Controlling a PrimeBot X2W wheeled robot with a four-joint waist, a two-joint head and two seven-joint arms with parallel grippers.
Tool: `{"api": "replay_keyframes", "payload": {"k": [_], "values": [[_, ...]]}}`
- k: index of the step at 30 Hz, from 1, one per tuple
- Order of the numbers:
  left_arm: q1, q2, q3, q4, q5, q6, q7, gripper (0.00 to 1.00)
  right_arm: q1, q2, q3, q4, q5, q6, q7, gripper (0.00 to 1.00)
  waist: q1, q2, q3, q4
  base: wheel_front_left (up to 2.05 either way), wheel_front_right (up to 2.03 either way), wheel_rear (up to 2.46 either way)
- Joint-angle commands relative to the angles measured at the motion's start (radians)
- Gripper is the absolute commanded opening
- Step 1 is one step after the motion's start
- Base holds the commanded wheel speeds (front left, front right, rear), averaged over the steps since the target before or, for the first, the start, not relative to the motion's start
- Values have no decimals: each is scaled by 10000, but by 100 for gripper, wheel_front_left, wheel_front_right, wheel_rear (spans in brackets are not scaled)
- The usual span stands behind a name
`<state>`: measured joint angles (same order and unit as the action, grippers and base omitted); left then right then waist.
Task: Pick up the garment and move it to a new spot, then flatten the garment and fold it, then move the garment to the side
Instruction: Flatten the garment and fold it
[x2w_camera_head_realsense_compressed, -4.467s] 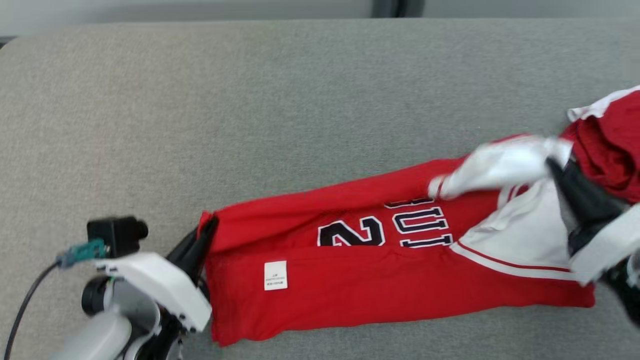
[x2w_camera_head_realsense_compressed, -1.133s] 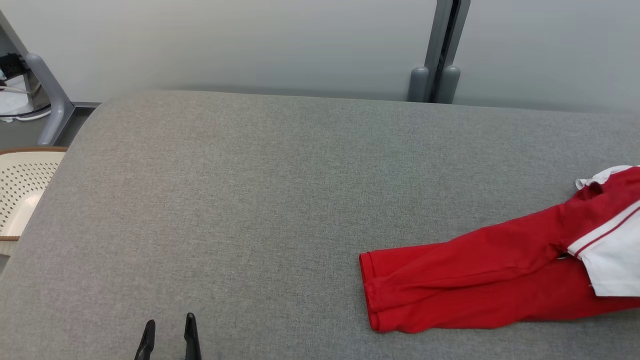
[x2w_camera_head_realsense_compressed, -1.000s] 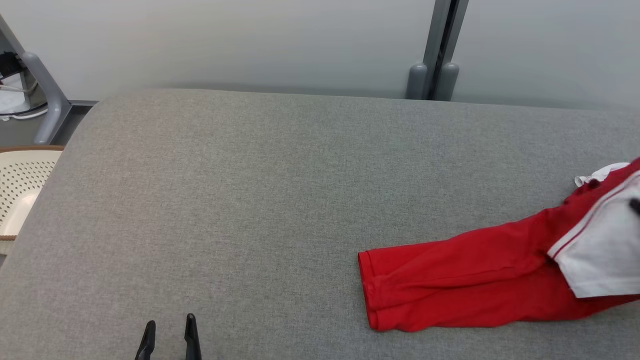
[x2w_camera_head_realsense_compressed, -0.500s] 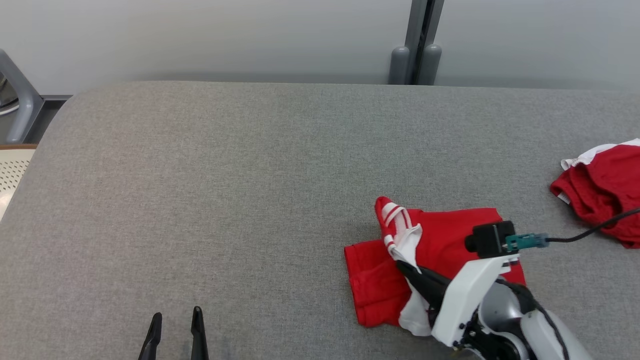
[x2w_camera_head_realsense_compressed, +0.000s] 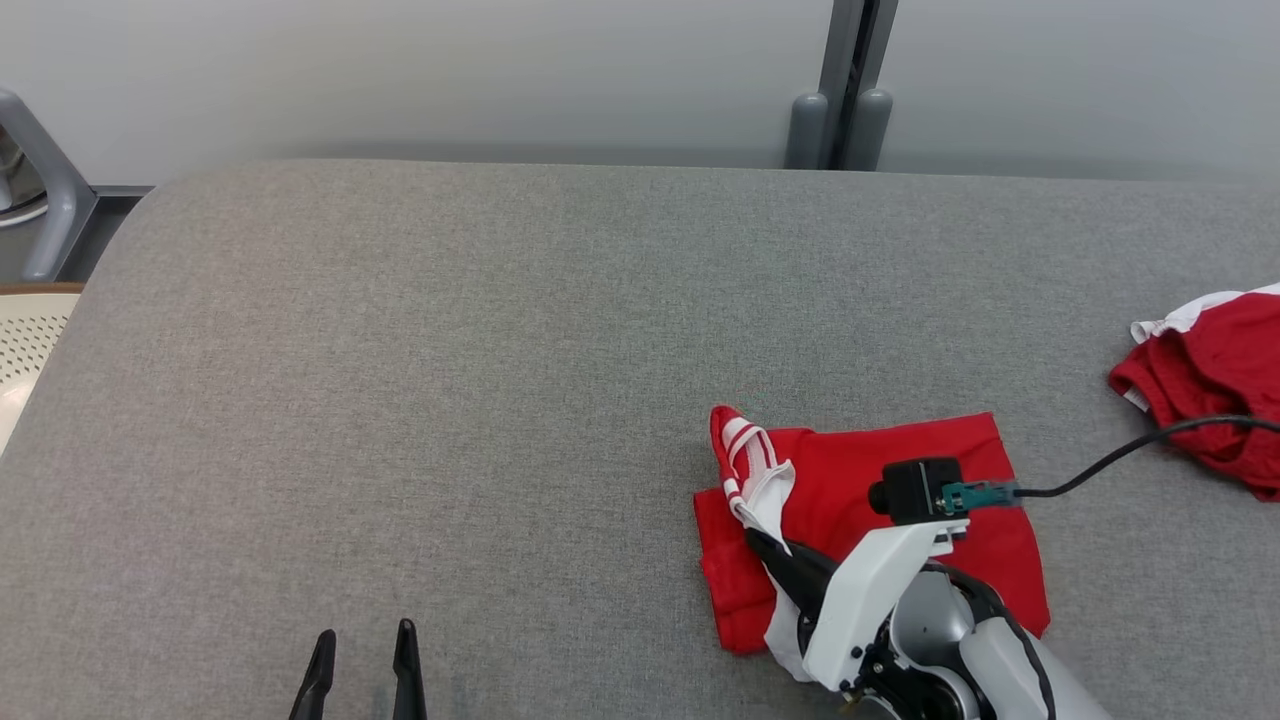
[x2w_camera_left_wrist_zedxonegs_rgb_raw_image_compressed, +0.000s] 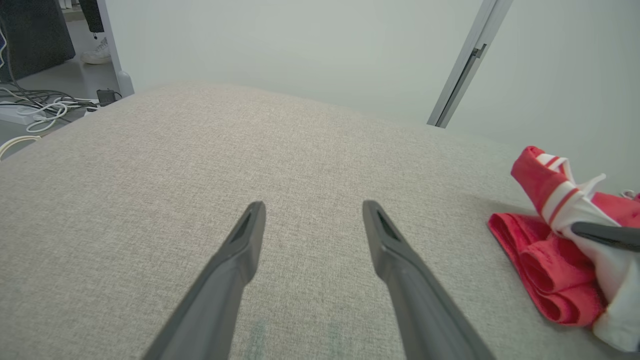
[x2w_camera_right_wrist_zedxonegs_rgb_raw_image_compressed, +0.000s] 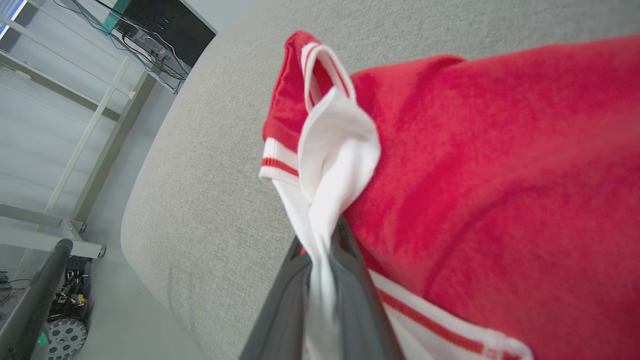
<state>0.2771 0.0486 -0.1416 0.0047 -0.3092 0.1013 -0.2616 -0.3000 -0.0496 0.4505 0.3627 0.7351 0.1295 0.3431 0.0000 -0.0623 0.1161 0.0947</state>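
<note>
Since several seconds back, the garment (x2w_camera_head_realsense_compressed: 850, 470) has gone from a long red strip to a short soft stack with rolled folds. Left gripper (x2w_camera_head_realsense_compressed: 365, 640), fingers spread, hovers over bare grey woven tabletop (x2w_camera_head_realsense_compressed: 500, 350); open room ahead and to both sides. Right gripper (x2w_camera_head_realsense_compressed: 755, 538) pinches a twisted white sleeve, with striped trim bunched up past its fingertips. Smaller red cloth (x2w_camera_head_realsense_compressed: 1210, 390) lies far right of it, well apart.

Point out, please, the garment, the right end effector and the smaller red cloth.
garment (x2w_camera_head_realsense_compressed: 840, 460): head view, on its flat red folded body.
right end effector (x2w_camera_head_realsense_compressed: 757, 538): head view, at its fingertips, shut on white fabric.
smaller red cloth (x2w_camera_head_realsense_compressed: 1215, 385): head view, on its bunched red middle.
</note>
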Motion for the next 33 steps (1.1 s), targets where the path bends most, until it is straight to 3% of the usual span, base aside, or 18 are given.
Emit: {"api": "replay_keyframes", "payload": {"k": [1,2,3,7,12,20,26,31,33], "values": [[-34,39,19,19,37,-46,-41,100,-123,-5,126,79,136,22,-208,16,0,0,-6,1,0,0,0],[-18,38,26,32,50,-53,-41,100,-178,-11,255,133,230,22,-339,43,0,0,-12,-1,0,0,0],[-5,39,34,50,61,-48,-41,100,-201,-8,378,188,306,22,-447,100,0,0,-16,-2,0,0,0],[58,41,183,36,99,-15,-41,100,-300,-28,534,197,439,22,-1243,100,0,0,-66,-71,0,0,0],[184,36,486,-58,117,21,-41,100,181,-78,-190,-483,28,22,-3059,100,0,0,-297,-158,0,0,0],[459,38,491,-197,-21,8,-41,100,1853,-1774,-2141,-1317,-2657,21,-5503,100,0,0,-640,-613,0,0,0],[242,36,386,-157,-73,-60,-41,100,3237,-2216,-3854,-1052,-4773,21,-6062,100,0,0,-878,-710,0,0,0],[100,39,414,54,140,-213,-41,100,4382,-1833,-5261,-1813,-5869,21,-6075,100,0,0,-1100,-679,0,0,0],[73,38,415,129,218,-245,-41,100,4577,-1874,-5337,-1955,-6187,21,-6078,100,0,0,-1147,-678,0,0,0]]}}
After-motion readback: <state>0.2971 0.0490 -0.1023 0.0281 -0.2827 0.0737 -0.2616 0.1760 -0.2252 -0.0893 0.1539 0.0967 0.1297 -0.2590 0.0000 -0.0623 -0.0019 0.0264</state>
